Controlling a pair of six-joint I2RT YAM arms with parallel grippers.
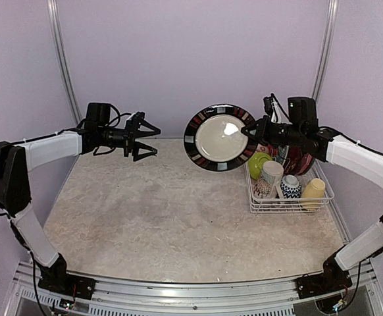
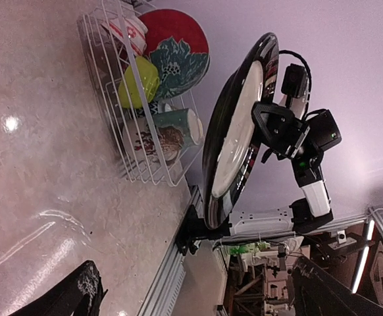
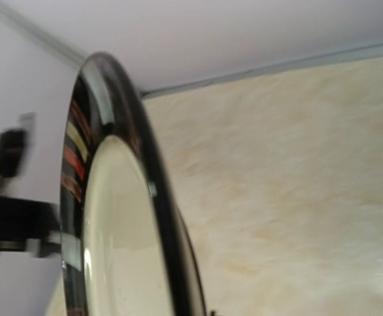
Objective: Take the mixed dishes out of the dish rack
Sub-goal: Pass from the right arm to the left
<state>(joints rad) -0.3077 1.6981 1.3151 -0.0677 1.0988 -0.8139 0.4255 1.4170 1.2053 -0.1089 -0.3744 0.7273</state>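
The black-rimmed plate (image 1: pixel 219 137) is held on edge in the air, just left of the dish rack (image 1: pixel 277 207) and clear of the table (image 1: pixel 165 217). Its cream face is turned towards the near edge. Its right rim is pinched by the right gripper (image 1: pixel 249 130), whose fingers are closed on it. The rack is set at the far right corner of the table. A lime-green bowl (image 1: pixel 258 162) and a red plate (image 1: pixel 298 160) are seen at the rack's far side. A beige patterned mug (image 1: pixel 268 179), a blue-patterned cup (image 1: pixel 290 187) and a pale-yellow mug (image 1: pixel 313 192) are lined along its near side. The left gripper (image 1: pixel 157 142) is held above the far left part of the table, well apart from the plate. Its fingers are spread wide, pointed at the plate, and nothing is held between them.
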